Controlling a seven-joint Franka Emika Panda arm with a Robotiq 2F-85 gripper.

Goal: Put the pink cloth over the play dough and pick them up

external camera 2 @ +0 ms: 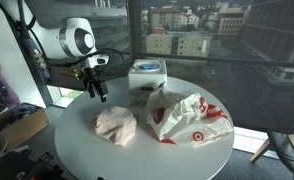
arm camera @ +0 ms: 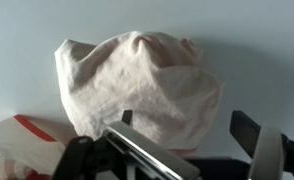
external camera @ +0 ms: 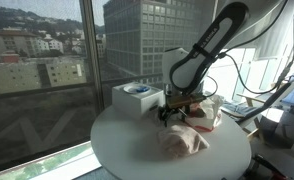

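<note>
Exterior views both give you the round white table (external camera 2: 77, 150), the biggest thing in frame, with the Panda arm (external camera: 212, 40) reaching in over it from the upper right in one and the upper left in the other. Next in size is the red-and-white plastic bag (external camera 2: 192, 118), lying right of centre. Just beside it on the tabletop is the pink cloth (external camera 2: 115, 124), bunched into a low dome. You cannot see the play dough anywhere. The domed shape suggests it sits underneath, so the covering step looks done and the pick-up is not yet done. Behind the bag stands a small white box (external camera 2: 147, 72).

Smallest of all, your gripper (external camera 2: 95, 90) hangs above the table, up and to the left of the cloth in that frame, not touching it. In the wrist view its fingers (arm camera: 147, 150) are spread wide with nothing between them. The cloth (arm camera: 137, 85) fills the middle of that frame just above them, its centre a little left of the gap. The mound looks slightly wider left to right, the same line your fingers close along. You will likely need to centre over the dome and descend at full opening.
</note>
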